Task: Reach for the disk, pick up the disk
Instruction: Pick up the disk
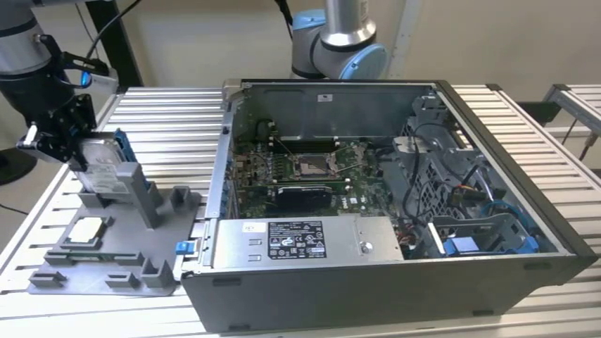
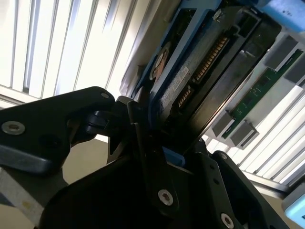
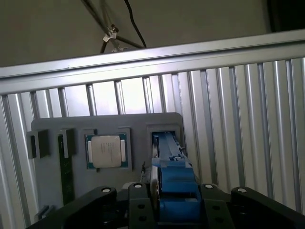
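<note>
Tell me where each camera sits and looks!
Exterior view: off the arm, looking down at the open computer case; the arm's gripper is at the disk.
First wrist view: on the wrist, looking past the gripper at the disk in the grey holder.
Second wrist view: on the wrist, close against disk and gripper.
All share the disk and gripper.

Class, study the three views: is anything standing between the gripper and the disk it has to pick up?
Nothing visible does. In the first wrist view the gripper straddles the disk, its fingers closed against both sides, while the disk stands on edge at the grey holder.
</note>
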You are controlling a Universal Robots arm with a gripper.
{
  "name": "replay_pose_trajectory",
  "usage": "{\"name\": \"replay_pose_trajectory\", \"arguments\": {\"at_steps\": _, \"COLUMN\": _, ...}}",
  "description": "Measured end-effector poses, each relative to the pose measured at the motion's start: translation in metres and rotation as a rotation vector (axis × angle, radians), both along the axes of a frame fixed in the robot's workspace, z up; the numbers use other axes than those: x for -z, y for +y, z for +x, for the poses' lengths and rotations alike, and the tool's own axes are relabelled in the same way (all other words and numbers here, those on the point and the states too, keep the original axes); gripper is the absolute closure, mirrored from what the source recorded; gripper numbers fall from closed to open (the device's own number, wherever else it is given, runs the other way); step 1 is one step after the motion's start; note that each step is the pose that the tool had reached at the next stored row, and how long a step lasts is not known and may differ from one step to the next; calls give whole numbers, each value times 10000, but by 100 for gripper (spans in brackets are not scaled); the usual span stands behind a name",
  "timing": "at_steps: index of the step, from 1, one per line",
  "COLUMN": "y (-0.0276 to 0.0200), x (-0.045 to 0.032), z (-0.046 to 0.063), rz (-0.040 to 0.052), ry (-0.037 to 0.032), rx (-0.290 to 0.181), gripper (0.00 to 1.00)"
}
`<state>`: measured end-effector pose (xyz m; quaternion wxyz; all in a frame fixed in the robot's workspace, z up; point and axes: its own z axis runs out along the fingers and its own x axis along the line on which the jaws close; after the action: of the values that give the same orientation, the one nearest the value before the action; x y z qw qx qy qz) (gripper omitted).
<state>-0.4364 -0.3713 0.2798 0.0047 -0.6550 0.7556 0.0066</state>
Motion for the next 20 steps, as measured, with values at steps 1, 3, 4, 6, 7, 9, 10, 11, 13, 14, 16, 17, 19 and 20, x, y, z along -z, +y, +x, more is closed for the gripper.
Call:
{"name": "replay_pose_trajectory", "arguments": {"at_steps": 1, "y": 0, "x": -18, "z": 0, "rz": -1, "ry": 0, "rx": 0, "gripper": 100}}
{"name": "replay_pose_trajectory", "arguments": {"at_steps": 3, "y": 0, "x": -53, "z": 0, "rz": -1, "ry": 1, "rx": 0, "gripper": 100}}
{"name": "replay_pose_trajectory", "arguments": {"at_steps": 4, "y": 0, "x": -71, "z": 0, "rz": -1, "ry": 1, "rx": 0, "gripper": 100}}
{"name": "replay_pose_trajectory", "arguments": {"at_steps": 6, "y": 0, "x": -110, "z": 0, "rz": -1, "ry": 0, "rx": 0, "gripper": 100}}
{"name": "replay_pose_trajectory", "arguments": {"at_steps": 7, "y": 0, "x": -128, "z": 0, "rz": -1, "ry": 0, "rx": 0, "gripper": 100}}
{"name": "replay_pose_trajectory", "arguments": {"at_steps": 9, "y": 0, "x": -159, "z": 0, "rz": -2, "ry": 1, "rx": 0, "gripper": 100}}
{"name": "replay_pose_trajectory", "arguments": {"at_steps": 10, "y": 0, "x": -174, "z": 0, "rz": -2, "ry": 1, "rx": 0, "gripper": 100}}
{"name": "replay_pose_trajectory", "arguments": {"at_steps": 11, "y": 0, "x": -193, "z": 0, "rz": -2, "ry": 1, "rx": 0, "gripper": 100}}
{"name": "replay_pose_trajectory", "arguments": {"at_steps": 13, "y": 0, "x": -222, "z": 0, "rz": -2, "ry": 2, "rx": 0, "gripper": 100}}
{"name": "replay_pose_trajectory", "arguments": {"at_steps": 14, "y": 0, "x": -235, "z": 0, "rz": -2, "ry": 1, "rx": 0, "gripper": 100}}
{"name": "replay_pose_trajectory", "arguments": {"at_steps": 16, "y": 0, "x": -269, "z": 0, "rz": -1, "ry": -1, "rx": 0, "gripper": 100}}
{"name": "replay_pose_trajectory", "arguments": {"at_steps": 17, "y": 0, "x": -287, "z": 0, "rz": -1, "ry": 0, "rx": 0, "gripper": 100}}
{"name": "replay_pose_trajectory", "arguments": {"at_steps": 19, "y": 0, "x": -324, "z": 0, "rz": -2, "ry": 1, "rx": 0, "gripper": 100}}
{"name": "replay_pose_trajectory", "arguments": {"at_steps": 20, "y": 0, "x": -341, "z": 0, "rz": -2, "ry": 1, "rx": 0, "gripper": 100}}
